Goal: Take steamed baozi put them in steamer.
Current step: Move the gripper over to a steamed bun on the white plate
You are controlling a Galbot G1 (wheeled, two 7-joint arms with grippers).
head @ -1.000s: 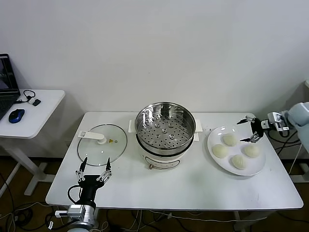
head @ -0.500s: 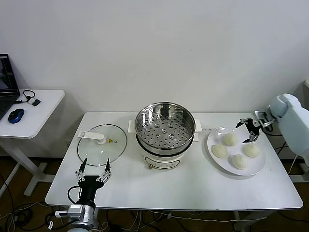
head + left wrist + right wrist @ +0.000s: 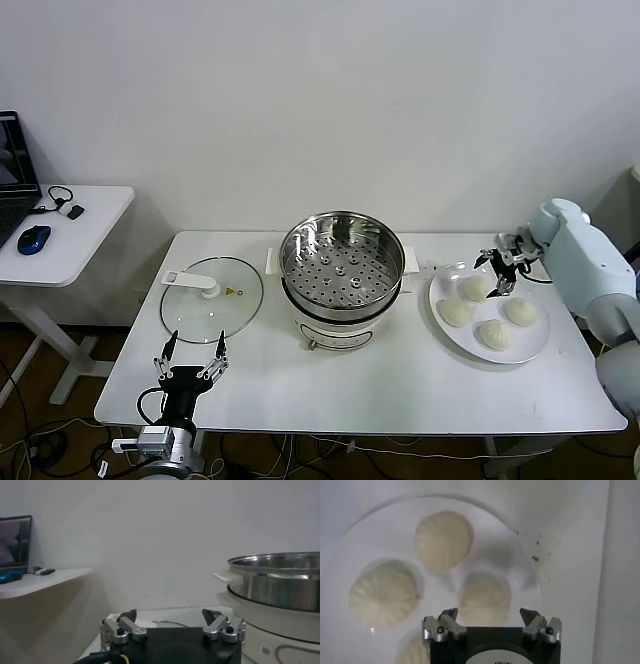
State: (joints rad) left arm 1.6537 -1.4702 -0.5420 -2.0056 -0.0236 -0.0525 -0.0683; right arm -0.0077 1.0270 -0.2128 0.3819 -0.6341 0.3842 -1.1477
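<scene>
Several creamy-white baozi lie on a white plate (image 3: 436, 295) at the table's right; the leftmost one is closest to the steamer. The right gripper (image 3: 497, 272) hovers open over the plate's far edge, just above the farthest bun, holding nothing. In the right wrist view its open fingers frame one baozi (image 3: 484, 597) below the right gripper (image 3: 489, 612), with two more baozi (image 3: 443, 540) (image 3: 383, 600) beyond. The shiny steamer (image 3: 342, 265) stands mid-table with a bare perforated tray. The left gripper (image 3: 197, 340) is parked open at the table's near left edge.
A flat glass lid (image 3: 212, 298) lies left of the steamer. The left wrist view shows the left gripper (image 3: 170, 614) open beside the steamer (image 3: 280, 585). A side table with a blue mouse (image 3: 33, 239) stands at far left.
The right gripper has swung in from beyond the plate's right rim to above its far bun, staying open. The left arm has not moved.
</scene>
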